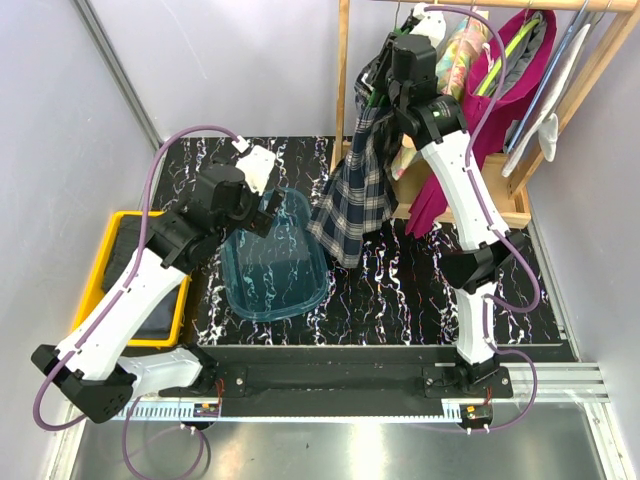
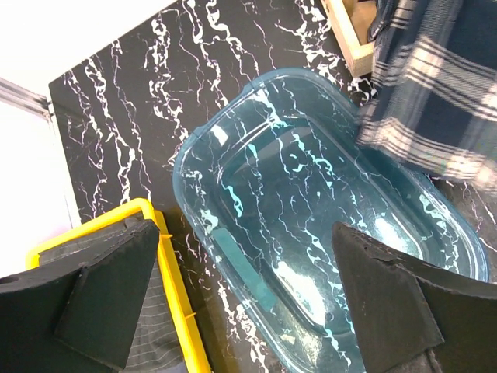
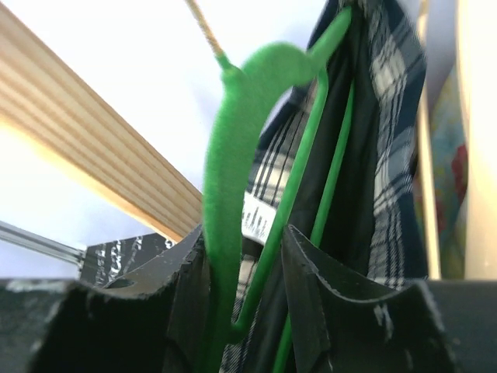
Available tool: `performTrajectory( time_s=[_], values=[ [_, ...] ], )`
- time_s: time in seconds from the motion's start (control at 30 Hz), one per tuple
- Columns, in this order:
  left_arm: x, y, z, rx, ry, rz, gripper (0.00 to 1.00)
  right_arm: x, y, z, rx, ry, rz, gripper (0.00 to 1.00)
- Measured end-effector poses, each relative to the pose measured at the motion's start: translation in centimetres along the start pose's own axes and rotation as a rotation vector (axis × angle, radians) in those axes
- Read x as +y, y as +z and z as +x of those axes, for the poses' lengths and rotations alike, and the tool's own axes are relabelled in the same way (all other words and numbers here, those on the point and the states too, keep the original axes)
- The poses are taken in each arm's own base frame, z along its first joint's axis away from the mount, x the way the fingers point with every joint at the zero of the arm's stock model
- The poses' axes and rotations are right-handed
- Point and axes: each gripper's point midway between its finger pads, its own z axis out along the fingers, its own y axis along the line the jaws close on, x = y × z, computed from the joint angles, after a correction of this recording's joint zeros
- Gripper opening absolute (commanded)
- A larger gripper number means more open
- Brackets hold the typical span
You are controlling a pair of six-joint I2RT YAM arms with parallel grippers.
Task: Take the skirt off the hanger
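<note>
The navy plaid skirt [image 1: 360,190] hangs from the green hanger [image 1: 373,100] at the left end of the wooden rack, its hem just above the table. My right gripper [image 1: 386,92] is raised at the skirt's top. In the right wrist view the hanger [image 3: 233,155] runs between the two fingers, its thick flocked bar against the left one, and the gripper [image 3: 245,272] looks shut on it, with the skirt [image 3: 388,155] right behind. My left gripper [image 1: 265,215] is open and empty above the teal bin [image 2: 295,194]. The skirt's hem [image 2: 435,101] shows in the left wrist view.
A clear teal bin [image 1: 275,270] lies on the black marbled table beside the skirt. A yellow tray [image 1: 112,225] with dark cloth sits at the left. The wooden rack [image 1: 345,60] also holds a floral garment [image 1: 462,50], a magenta garment [image 1: 520,75] and a lime hanger [image 1: 508,45].
</note>
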Motion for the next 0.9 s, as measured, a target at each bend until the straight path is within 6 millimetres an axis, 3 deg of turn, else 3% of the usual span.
performTrajectory(
  time_s=[0.17, 0.4, 0.6, 0.83, 0.87, 0.9],
  values=[
    [-0.1, 0.2, 0.4, 0.01, -0.01, 0.001, 0.99, 1.1, -0.7, -1.4, -0.022, -0.084, -0.072, 0.0],
    [0.0, 0.2, 0.4, 0.013, -0.018, -0.003, 0.99, 4.4, -2.6, -5.6, -0.13, -0.131, -0.249, 0.0],
    [0.1, 0.3, 0.5, 0.015, -0.021, -0.004, 0.99, 5.8, -3.1, -8.1, -0.23, -0.172, -0.308, 0.0],
    [0.1, 0.3, 0.5, 0.015, -0.021, -0.002, 0.99, 6.0, -3.1, -8.3, -0.258, -0.22, -0.318, 0.0],
    [0.1, 0.3, 0.5, 0.015, -0.022, 0.0, 0.99, 5.9, -3.1, -8.2, -0.259, -0.227, -0.313, 0.07],
    [0.1, 0.3, 0.5, 0.015, -0.023, 0.0, 0.99, 5.9, -3.1, -8.2, -0.261, -0.23, -0.309, 0.4]
  ],
)
